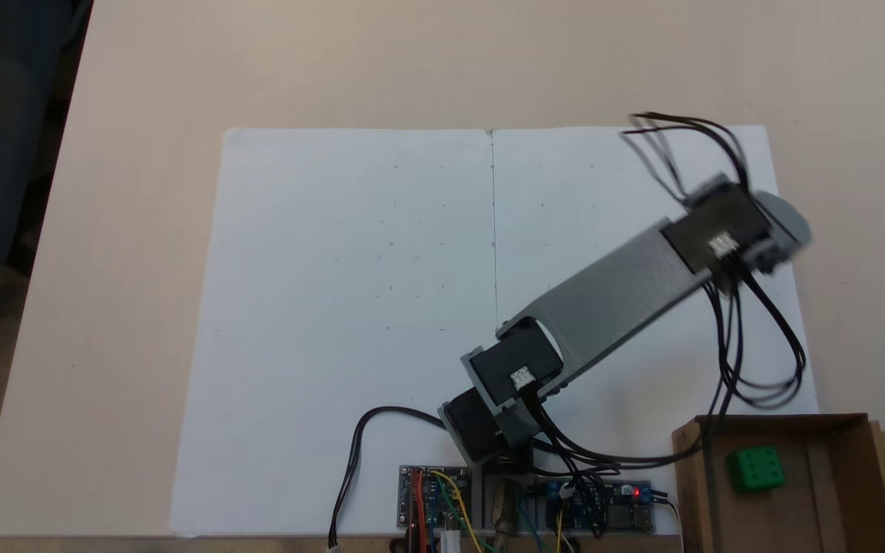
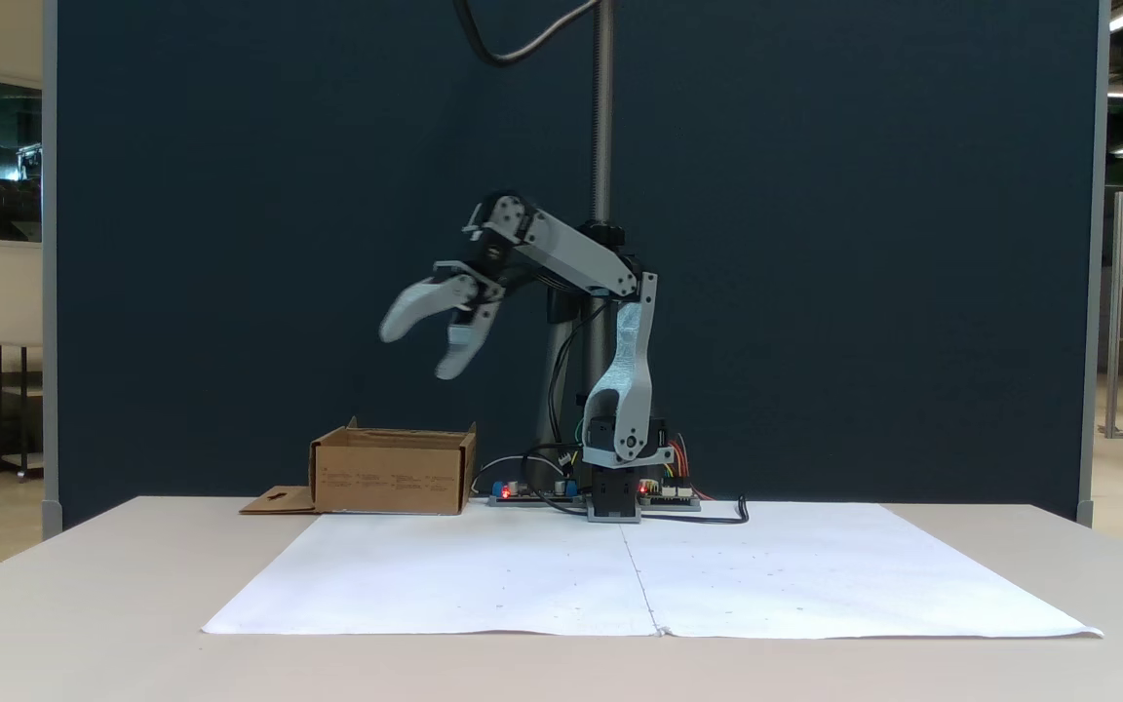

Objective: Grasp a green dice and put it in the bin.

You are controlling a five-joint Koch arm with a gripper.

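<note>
Green dice (image 1: pixel 755 468), rounded cube w/ pips, in cardboard bin (image 1: pixel 850 491).

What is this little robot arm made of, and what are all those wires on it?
The arm has light grey plastic links joined by black boxy motors, each carrying a small white cable connector. Thin black cables loop loosely between the motors. Its pincer has two pale grey, rounded fingers. At the base sit small circuit boards with coloured wires.

A pale beige table (image 2: pixel 84 604) carries white paper sheets (image 2: pixel 649 575). The cardboard bin (image 2: pixel 391 475) and circuit boards (image 2: pixel 522 495) sit at the paper's far edge.
</note>
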